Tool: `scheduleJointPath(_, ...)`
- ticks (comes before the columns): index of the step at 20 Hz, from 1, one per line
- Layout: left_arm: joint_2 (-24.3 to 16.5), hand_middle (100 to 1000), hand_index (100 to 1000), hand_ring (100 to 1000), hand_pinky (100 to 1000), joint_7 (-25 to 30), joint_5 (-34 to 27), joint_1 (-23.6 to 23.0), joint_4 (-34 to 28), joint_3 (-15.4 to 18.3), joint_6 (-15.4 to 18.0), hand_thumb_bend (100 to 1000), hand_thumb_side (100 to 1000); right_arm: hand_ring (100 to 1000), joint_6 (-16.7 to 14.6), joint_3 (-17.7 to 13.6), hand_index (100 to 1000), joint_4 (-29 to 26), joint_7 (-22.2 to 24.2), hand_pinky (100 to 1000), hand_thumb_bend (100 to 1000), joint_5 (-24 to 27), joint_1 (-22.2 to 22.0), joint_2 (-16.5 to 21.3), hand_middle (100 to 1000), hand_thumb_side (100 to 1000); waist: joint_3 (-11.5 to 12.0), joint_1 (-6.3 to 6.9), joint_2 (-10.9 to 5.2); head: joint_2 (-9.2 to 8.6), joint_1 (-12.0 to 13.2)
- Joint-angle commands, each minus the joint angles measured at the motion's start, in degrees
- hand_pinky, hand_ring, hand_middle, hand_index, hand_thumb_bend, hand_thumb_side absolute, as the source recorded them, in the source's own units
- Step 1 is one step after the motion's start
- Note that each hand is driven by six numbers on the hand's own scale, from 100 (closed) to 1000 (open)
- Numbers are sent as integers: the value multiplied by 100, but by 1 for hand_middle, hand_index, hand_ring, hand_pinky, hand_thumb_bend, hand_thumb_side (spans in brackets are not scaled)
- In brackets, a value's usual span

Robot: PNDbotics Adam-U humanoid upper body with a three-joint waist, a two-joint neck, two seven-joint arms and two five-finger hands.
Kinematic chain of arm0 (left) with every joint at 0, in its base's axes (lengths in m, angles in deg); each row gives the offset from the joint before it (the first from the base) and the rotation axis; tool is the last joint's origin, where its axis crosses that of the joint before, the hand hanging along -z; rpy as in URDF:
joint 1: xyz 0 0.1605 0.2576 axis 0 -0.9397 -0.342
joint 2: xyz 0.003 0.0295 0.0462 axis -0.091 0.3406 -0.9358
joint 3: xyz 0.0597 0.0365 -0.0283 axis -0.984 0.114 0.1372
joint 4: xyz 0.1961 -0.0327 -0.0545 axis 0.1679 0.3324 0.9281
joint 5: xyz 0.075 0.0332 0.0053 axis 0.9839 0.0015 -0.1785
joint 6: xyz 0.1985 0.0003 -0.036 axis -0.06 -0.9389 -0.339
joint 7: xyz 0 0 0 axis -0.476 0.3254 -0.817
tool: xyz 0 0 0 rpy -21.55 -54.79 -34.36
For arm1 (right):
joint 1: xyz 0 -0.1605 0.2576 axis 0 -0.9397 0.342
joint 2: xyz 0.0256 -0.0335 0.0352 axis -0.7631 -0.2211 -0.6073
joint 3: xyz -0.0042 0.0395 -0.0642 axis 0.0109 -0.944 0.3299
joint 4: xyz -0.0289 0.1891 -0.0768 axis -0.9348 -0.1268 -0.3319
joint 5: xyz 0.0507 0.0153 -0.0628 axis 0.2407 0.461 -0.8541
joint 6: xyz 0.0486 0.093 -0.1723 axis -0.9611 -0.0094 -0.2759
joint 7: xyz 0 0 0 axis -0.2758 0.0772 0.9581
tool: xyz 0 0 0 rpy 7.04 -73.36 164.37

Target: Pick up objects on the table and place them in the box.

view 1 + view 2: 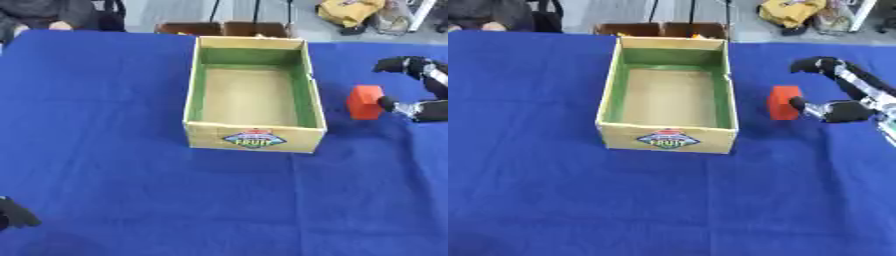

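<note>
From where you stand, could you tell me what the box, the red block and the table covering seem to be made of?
Box: probably cardboard, tan matte walls, green inner lining, printed label. Red block: smooth, uniform orange-red, perhaps plastic or foam; unclear. Table covering: blue cloth, matte with soft creases.

The robot's black left hand (13, 215) shows only as a sliver at the lower left edge of the left eye view, its fingers indistinct. The black-and-silver right hand (833, 95) is cut off by the right edge, and whether it touches the small red block (783, 102) cannot be told. Behind the yellow cardboard box with green inner walls (611, 90), a brown box (223, 28) is partly hidden.
</note>
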Motion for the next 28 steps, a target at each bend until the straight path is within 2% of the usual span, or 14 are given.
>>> scheduleJointPath(1,-149,420,599,557,615,10,-34,48,-115,2,24,281,1000,944,-14,-30,868,49,60,925,389,-6,97,194,765,462,21,9,-78,-66,-44)
scheduleJointPath(8,-138,419,599,556,615,12,-27,60,-128,-3,34,282,1000,946,-27,23,870,184,137,927,392,-101,165,106,766,493,56,18,-23,-66,-81)
scheduleJointPath(14,-125,418,599,556,614,18,-10,70,-129,-10,36,283,1000,950,-72,77,881,221,304,932,462,-251,200,39,774,540,46,24,4,-73,-97)
scheduleJointPath(19,-120,417,598,556,614,17,-3,65,-127,-10,40,285,1000,949,-100,96,882,251,398,932,465,-316,223,10,773,552,43,31,14,-63,-110)
scheduleJointPath(25,-114,416,598,556,614,17,6,65,-124,-9,39,288,1000,898,-87,103,879,274,456,905,436,-369,228,-13,735,505,28,32,23,-75,-119)
scheduleJointPath(28,-108,416,598,556,613,18,11,64,-122,-9,37,290,1000,905,-75,97,882,279,430,901,432,-387,232,-22,744,491,22,29,23,-82,-122)
